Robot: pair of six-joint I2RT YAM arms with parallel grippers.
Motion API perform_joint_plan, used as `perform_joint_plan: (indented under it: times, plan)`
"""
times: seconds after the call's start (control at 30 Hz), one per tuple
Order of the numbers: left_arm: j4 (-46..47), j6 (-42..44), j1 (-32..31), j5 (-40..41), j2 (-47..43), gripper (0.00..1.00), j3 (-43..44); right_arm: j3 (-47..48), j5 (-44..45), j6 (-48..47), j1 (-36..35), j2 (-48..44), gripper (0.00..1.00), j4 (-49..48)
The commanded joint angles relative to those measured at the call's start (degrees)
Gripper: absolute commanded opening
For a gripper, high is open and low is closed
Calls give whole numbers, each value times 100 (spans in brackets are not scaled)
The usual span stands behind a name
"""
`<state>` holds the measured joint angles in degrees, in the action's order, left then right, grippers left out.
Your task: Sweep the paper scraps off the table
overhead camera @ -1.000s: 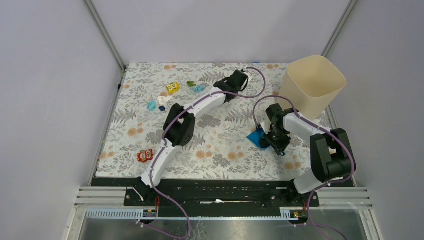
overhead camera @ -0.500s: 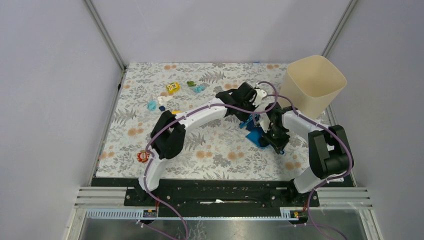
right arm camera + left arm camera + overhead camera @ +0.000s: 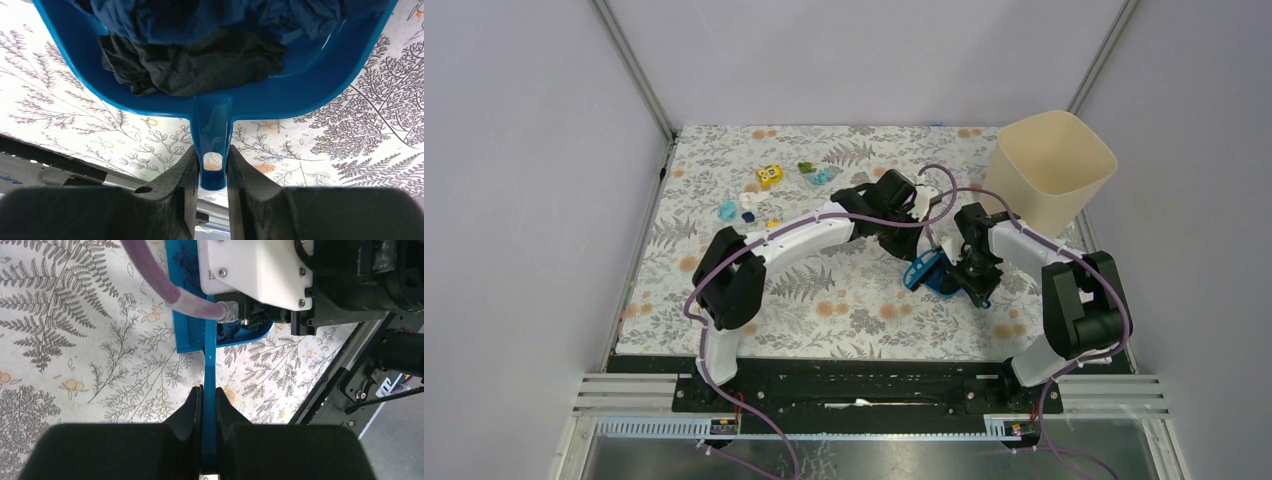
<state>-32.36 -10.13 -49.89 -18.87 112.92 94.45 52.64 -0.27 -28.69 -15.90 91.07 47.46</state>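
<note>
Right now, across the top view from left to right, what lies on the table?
pale blue scrap → yellow cube → green scrap → far blue scrap → dustpan → bin

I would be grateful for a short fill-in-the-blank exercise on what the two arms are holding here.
The right gripper has its jaws shut on the ____ of the blue dustpan.
The paper scraps lying in it are navy and ____.
The left gripper has its jaws shut on a thin ____ tool.
Missing words: handle; black; blue.
</note>
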Motion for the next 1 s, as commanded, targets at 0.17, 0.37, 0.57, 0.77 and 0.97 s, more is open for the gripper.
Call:
perform_joint_plan:
  times: [0.17,0.37,0.57,0.77,0.97]
  plan:
    - [-997,240,55,1106,-895,0,448,68,-450,-153,-1,-1036,0,17]
    - [-1053,267,318,1201,-1668,0,32,163,-654,-64,-1,-1421,0,132]
    - [-1000,326,529,1760,-2289,0,-481,514,-564,-124,-1,-1651,0,460]
    - [-493,48,1001,1851,-2660,0,-1491,945,-544,-150,5,-1778,0,725]
    - [321,-203,1503,1367,-2751,0,-2403,1850,-720,9,-1,-1809,0,1024]
